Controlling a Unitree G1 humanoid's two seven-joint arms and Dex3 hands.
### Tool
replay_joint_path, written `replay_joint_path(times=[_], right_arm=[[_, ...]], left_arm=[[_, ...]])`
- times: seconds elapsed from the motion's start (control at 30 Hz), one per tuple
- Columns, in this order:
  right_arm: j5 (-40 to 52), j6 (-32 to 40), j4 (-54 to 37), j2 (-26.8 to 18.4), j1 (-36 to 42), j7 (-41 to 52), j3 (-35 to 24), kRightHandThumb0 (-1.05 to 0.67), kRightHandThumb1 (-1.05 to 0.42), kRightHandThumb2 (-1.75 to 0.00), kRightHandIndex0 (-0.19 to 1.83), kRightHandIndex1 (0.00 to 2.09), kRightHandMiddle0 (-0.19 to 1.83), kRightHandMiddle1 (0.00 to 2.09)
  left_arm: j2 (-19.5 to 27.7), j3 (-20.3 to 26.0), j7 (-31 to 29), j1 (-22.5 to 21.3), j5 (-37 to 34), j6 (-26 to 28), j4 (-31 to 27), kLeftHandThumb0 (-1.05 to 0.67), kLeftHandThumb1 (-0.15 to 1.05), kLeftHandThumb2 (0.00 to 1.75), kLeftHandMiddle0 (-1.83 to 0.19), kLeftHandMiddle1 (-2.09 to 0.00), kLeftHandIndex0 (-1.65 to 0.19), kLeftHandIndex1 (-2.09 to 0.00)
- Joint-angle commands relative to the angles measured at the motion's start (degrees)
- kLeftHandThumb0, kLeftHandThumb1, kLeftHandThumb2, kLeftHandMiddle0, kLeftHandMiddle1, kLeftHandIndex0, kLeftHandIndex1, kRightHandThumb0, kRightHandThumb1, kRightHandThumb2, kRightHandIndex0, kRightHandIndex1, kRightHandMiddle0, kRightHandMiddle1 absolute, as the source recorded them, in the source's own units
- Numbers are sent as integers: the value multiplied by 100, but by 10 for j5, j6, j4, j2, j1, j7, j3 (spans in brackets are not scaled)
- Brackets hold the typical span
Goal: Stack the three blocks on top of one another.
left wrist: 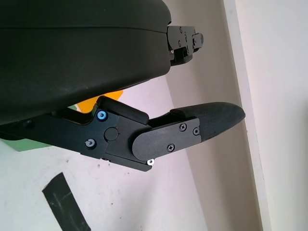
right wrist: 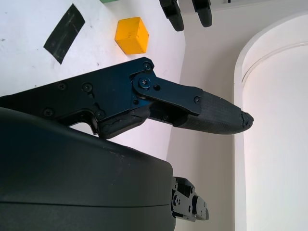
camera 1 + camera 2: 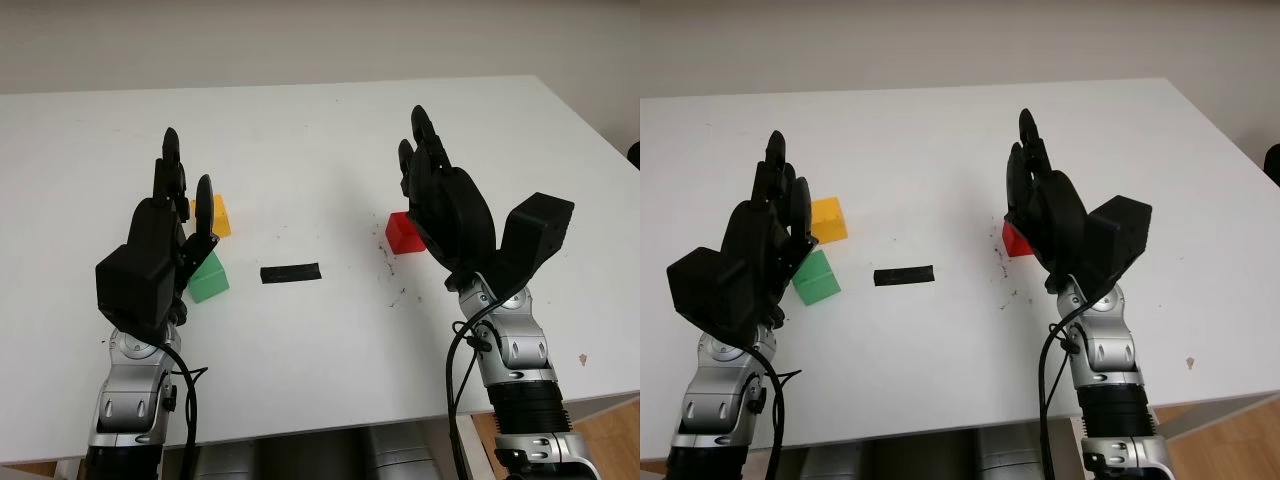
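Three blocks lie apart on the white table (image 3: 320,140). The yellow block (image 3: 215,216) and the green block (image 3: 209,281) sit at the left, the green one nearer to me. My left hand (image 3: 186,172) is open and held over the table just left of these two, hiding part of each. The red block (image 3: 401,234) sits at the right. My right hand (image 3: 413,136) is open, raised beside the red block on its right and covering that block's right edge. The right wrist view catches the yellow block (image 2: 131,35) across the table.
A strip of black tape (image 3: 290,273) lies on the table between the green and red blocks. Small dark scuff marks (image 3: 392,280) dot the surface in front of the red block. The table's right edge (image 3: 600,130) runs well to the right of my right arm.
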Motion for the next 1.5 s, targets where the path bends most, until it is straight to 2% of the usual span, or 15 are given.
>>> replay_joint_path(times=[0.0, 0.27, 0.37, 0.4, 0.43, 0.5, 0.57, 0.67, 0.8, 0.93, 1.17, 1.47], right_arm=[[-3, -8, -9, -4, 1, 1, 1, -77, -105, -76, -19, 0, -19, 0], [3, -5, 20, -5, -17, 5, -9, -74, -105, -72, -19, 0, -19, 0], [15, -4, 31, -16, -32, 12, -22, -71, -105, -49, -17, 2, -16, 2], [10, 4, 30, -24, -38, 9, -23, -71, -105, -46, -16, 2, -15, 3], [2, 7, 32, -35, -46, 7, -25, -73, -105, -33, -8, 6, -7, 6], [-31, -1, 39, -60, -65, -9, -22, -73, -103, -17, 7, 13, 6, 12], [-66, -55, 82, -103, -96, 12, -12, -61, -95, -8, 19, 18, 16, 18], [-79, -92, 116, -119, -112, 27, -10, -56, -93, -5, 22, 20, 19, 21], [-238, -145, 180, -232, -179, 16, 58, -52, -82, -2, 28, 21, 26, 25], [-347, -174, 198, -291, -207, 10, 113, -62, -82, -5, 27, 17, 28, 22], [-408, -218, 238, -327, -237, 37, 165, -61, -81, -5, 28, 12, 30, 14], [-482, -248, 264, -342, -249, 38, 222, -59, -79, -5, 26, 9, 31, 9]], left_arm=[[-2, -1, 1, 3, 2, -4, -13, -73, 105, 68, 12, -5, 9, -6], [-7, -4, 2, -11, -2, 0, 7, -73, 105, 68, 12, -5, 10, -5], [-5, -6, 9, -11, 8, -12, 12, -74, 105, 68, 12, -6, 9, -6], [-4, -5, 10, -11, 9, -14, 12, -74, 105, 68, 11, -6, 9, -6], [-3, -5, 10, -11, 9, -14, 12, -74, 105, 68, 11, -6, 9, -6], [-2, -2, 9, -10, 9, -14, 9, -74, 105, 68, 11, -6, 9, -6], [-3, 1, 12, -11, 8, -7, 6, -75, 105, 67, 10, -6, 8, -7], [-3, 2, 13, -11, 7, -3, 4, -75, 105, 66, 9, -6, 7, -7], [5, 0, 8, -10, 13, -10, 3, -74, 105, 69, 9, -6, 8, -6], [6, 3, 4, -11, 7, -10, 3, -73, 105, 68, 9, -6, 7, -6], [11, 3, -8, -18, 3, -11, 9, -71, 105, 69, 12, -4, 9, -5], [17, 4, -13, -21, 1, -3, 4, -71, 105, 69, 13, -5, 10, -5]])
